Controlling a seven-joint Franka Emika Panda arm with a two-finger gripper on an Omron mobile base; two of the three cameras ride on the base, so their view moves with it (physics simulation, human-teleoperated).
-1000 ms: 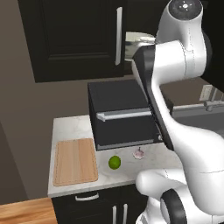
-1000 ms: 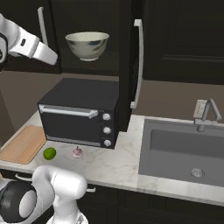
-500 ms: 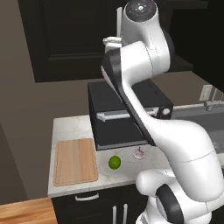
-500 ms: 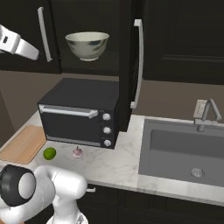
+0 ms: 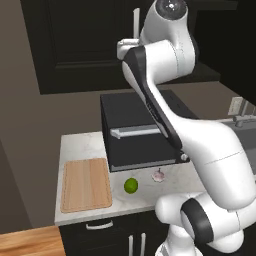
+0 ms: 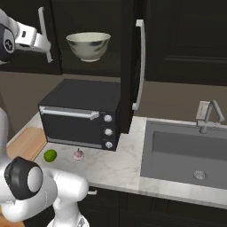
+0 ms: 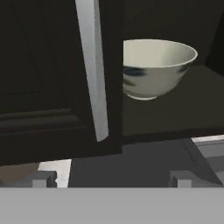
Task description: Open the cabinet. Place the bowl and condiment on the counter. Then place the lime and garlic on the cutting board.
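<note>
The cabinet (image 6: 129, 66) has its right door swung open and its left door shut. On the shelf inside stands the cream-white bowl (image 6: 88, 45) with blue marks, seen close in the hand view as the bowl (image 7: 153, 68). My gripper (image 7: 111, 179) is open and empty. It sits just in front of the left door's silver handle (image 7: 92, 65), to the left of the bowl. From the right base view the gripper (image 6: 45, 48) is at that handle. The lime (image 5: 131, 185) and garlic (image 5: 159, 176) lie on the counter (image 5: 80, 145) beside the cutting board (image 5: 86, 184). The condiment is out of view.
A black toaster oven (image 5: 142, 132) stands on the counter under the cabinet, behind the lime and garlic. A sink (image 6: 190, 155) with a faucet (image 6: 210, 116) lies to the right. The open door's handle (image 6: 139, 62) juts out above the oven's right end.
The arm has swung left across the cabinet front, bringing the hand up to the left door's handle. The jaws stay open. Bowl, lime and garlic have not moved.
</note>
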